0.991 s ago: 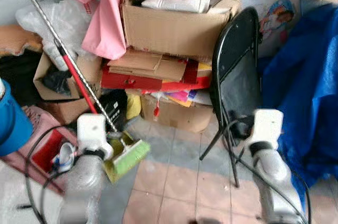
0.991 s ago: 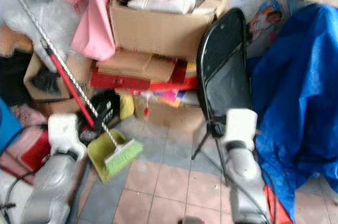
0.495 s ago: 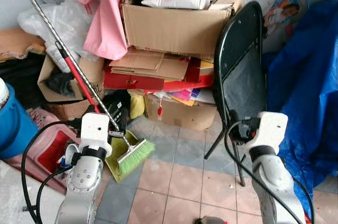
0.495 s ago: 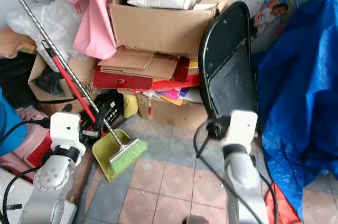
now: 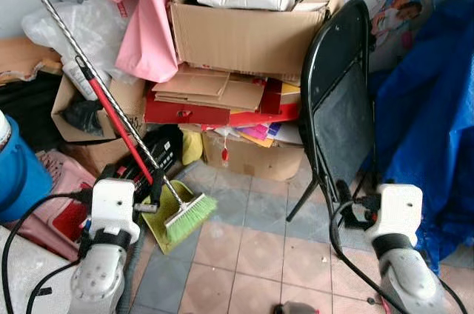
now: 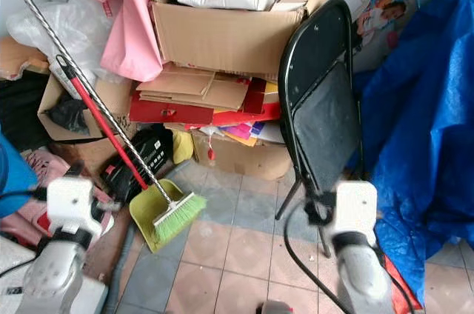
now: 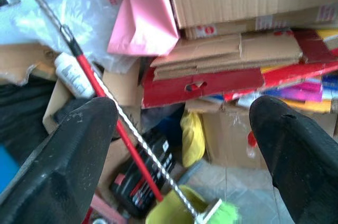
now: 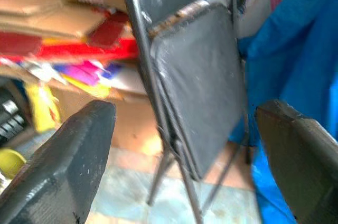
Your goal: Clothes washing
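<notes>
pink cloth (image 5: 152, 25) drapes the cardboard box (image 5: 241, 36); your left gripper (image 7: 179, 145) and right gripper (image 8: 182, 145) are held low, fingers spread, empty.

No legible text or labels

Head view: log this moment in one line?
left gripper open, empty | right gripper open, facing folded chair | broom in dustpan

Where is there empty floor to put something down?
The bare tiled floor lies between the green broom and the folded black chair. Behind it, cardboard boxes crowd the wall, and a blue tarp covers the right.
</notes>
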